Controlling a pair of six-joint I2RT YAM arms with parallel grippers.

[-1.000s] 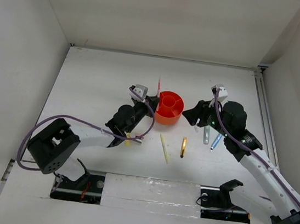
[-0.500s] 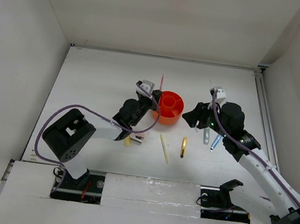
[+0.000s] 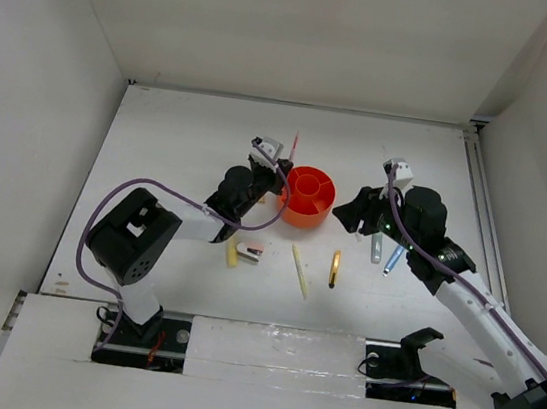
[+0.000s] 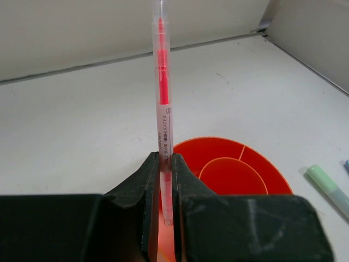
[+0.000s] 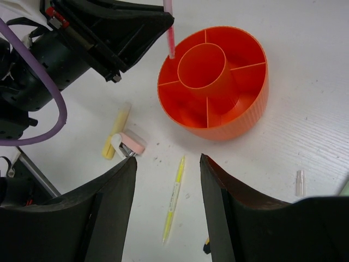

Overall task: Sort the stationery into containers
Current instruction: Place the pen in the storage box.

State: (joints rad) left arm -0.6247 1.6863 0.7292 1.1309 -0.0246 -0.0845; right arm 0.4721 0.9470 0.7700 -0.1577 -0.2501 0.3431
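- Left claw (image 4: 164,162) is clenched on the pink pen (image 4: 162,82), holding it upright with its lower tip over an outer compartment of the orange organiser (image 5: 245,112), just beside the central cup.
- Our right claw (image 5: 168,164) hangs released and empty, just off the organiser's rim.
- We judge the step to be dropping this pen in. Next we should lower it straight into that compartment, then let go.
- Near the organiser on the worktop (image 3: 180,152) lie the yellow pencil (image 5: 174,199), the stapler (image 5: 130,144) and the pale yellow marker (image 5: 117,131).
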